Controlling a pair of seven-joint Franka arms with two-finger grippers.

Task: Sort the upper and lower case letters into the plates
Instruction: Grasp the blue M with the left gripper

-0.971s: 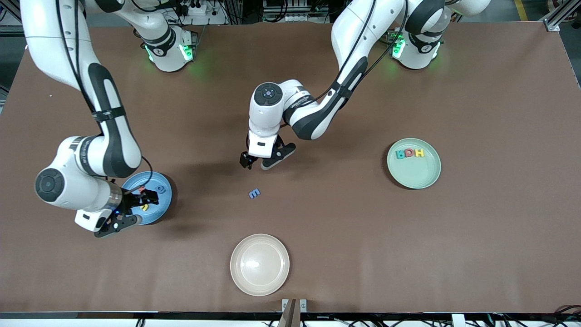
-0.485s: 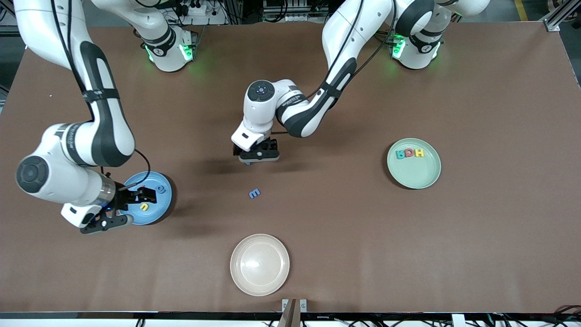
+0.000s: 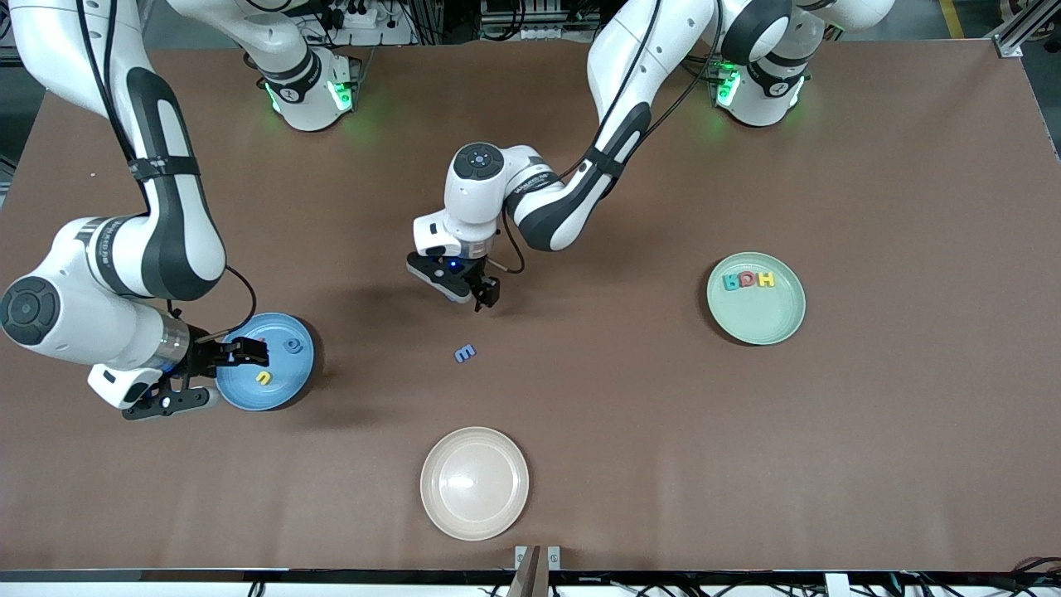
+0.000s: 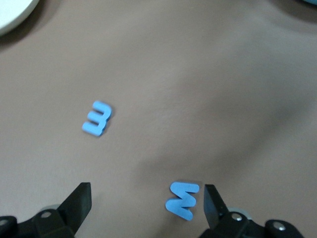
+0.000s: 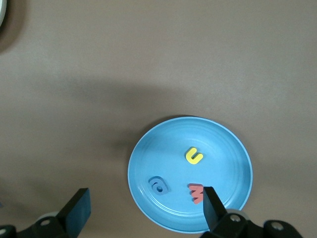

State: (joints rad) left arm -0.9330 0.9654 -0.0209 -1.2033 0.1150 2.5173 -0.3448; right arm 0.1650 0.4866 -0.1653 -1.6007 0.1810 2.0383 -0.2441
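Grippers hover, both spread wide and holding nothing.
Left gripper (image 4: 146, 206) over blue M (image 4: 181, 200); right gripper (image 5: 146, 210) over blue plate (image 5: 148, 163).

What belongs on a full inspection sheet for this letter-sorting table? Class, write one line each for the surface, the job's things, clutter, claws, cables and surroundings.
Surface: brown table, flat.
Job's things: the blue plate holds a yellow letter, a dark blue letter and a red letter. The mint plate holds three letters. Two light blue letters lie on the table, one in the open and one under the left claw.
Clutter: cream plate, nearest the front camera.
Claws: left claw open above a light blue letter; right claw open over the blue plate's edge.
Cables: black cables run along both arms.
Surroundings: metal framing at the table's corner.
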